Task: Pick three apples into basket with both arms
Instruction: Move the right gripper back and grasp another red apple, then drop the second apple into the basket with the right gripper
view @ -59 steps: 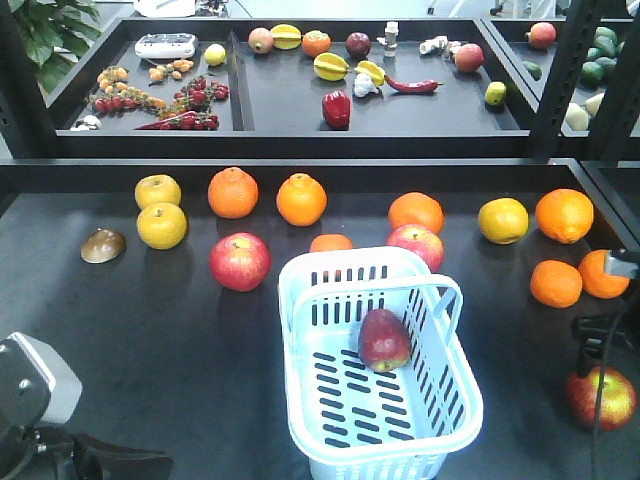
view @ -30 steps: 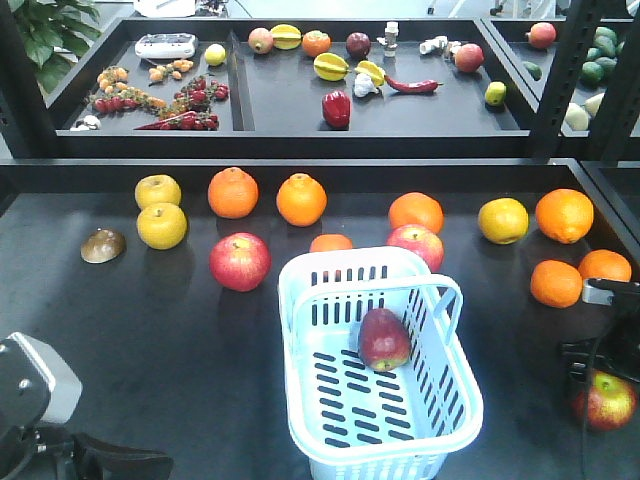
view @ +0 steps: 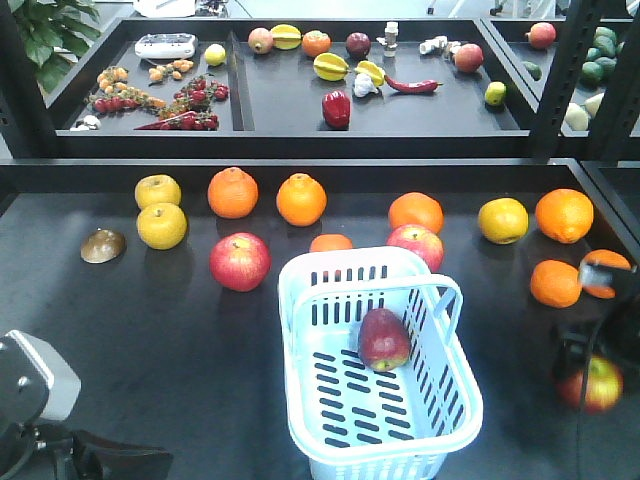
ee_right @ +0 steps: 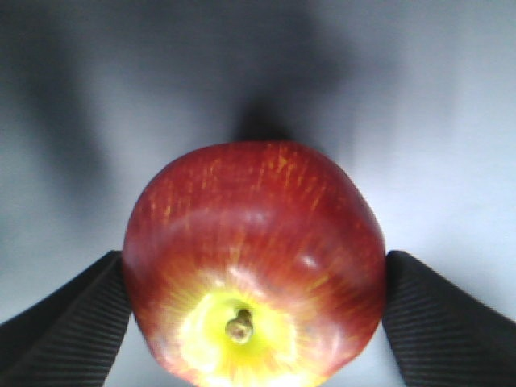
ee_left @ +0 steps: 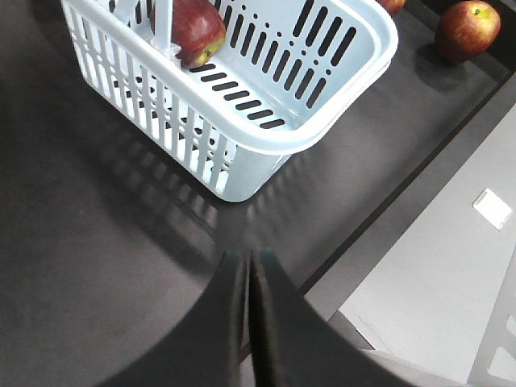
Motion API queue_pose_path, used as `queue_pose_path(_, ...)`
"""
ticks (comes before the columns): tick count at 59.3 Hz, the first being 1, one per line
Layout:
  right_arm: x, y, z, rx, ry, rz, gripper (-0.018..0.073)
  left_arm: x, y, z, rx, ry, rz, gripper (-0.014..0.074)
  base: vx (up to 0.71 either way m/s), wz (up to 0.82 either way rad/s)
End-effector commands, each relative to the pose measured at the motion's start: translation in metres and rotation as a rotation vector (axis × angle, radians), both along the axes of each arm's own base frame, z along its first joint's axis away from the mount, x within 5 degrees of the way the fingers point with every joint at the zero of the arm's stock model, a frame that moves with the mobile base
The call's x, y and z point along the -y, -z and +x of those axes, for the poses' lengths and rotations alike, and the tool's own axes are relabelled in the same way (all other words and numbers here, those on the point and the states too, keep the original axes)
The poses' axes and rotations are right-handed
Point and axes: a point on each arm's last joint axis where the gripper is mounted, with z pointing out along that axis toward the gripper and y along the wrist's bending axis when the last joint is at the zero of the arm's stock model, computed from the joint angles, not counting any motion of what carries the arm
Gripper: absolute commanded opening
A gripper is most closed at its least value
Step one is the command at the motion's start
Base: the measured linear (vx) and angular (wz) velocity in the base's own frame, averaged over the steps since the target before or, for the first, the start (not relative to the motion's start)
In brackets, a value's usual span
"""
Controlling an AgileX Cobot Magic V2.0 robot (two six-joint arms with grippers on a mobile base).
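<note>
Right end effector [ee_right: 255,278] clamped on held apple [ee_right: 250,218], fingers [ee_right: 72,322] pressing both sides, stem toward camera, by right edge of desk [view: 150,330]. Left end effector [ee_left: 248,266] fingers together, over desk front edge near basket [view: 375,400]. Second apple [view: 384,340] lies inside basket.

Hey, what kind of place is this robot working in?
Probably a lab mock-up of a grocery produce section: tiered black trays of assorted fruit and vegetables, oranges and apples loose on the shelf, and a plastic shopping basket.
</note>
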Motion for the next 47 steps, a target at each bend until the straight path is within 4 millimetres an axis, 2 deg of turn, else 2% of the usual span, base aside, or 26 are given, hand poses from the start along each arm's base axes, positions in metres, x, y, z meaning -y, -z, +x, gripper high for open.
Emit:
queue_pose_path(1,-0.007,-0.060,-0.003,0.168,-0.017,0.037,-0.0012,0.001,-0.011,0.004,0.036,-0.037,-0.050,-0.0006,0.00,0.00)
queue_pose_path(9,-0.019,-0.111,-0.024,0.279,-0.044,0.073,-0.0004,0.001,-0.011,0.004,0.039,-0.039,-0.050,-0.0006,0.00,0.00)
queue_pose_path(18,-0.036,-0.141,-0.060,0.407,-0.022,0.135,0.0003,0.001,-0.011,0.005,0.042,-0.042,-0.051,-0.0006,0.00,0.00)
queue_pose_path(28,-0.069,-0.155,-0.109,0.539,-0.121,0.239,0.0012,0.001,-0.012,0.006,0.053,-0.052,-0.053,-0.0006,0.00,0.00)
queue_pose_path(33,-0.090,-0.158,-0.125,0.587,-0.169,0.310,0.0013,0.000,-0.013,0.008,0.071,-0.069,-0.056,-0.0006,0.00,0.00)
queue_pose_path(41,-0.117,-0.156,-0.138,0.608,-0.223,0.401,0.0020,-0.001,-0.015,0.011,0.104,-0.100,-0.062,-0.0006,0.00,0.00)
queue_pose_path(47,-0.129,-0.153,-0.132,0.656,-0.251,0.383,0.0040,-0.002,-0.015,0.012,0.113,-0.110,-0.063,-0.0006,0.00,0.00)
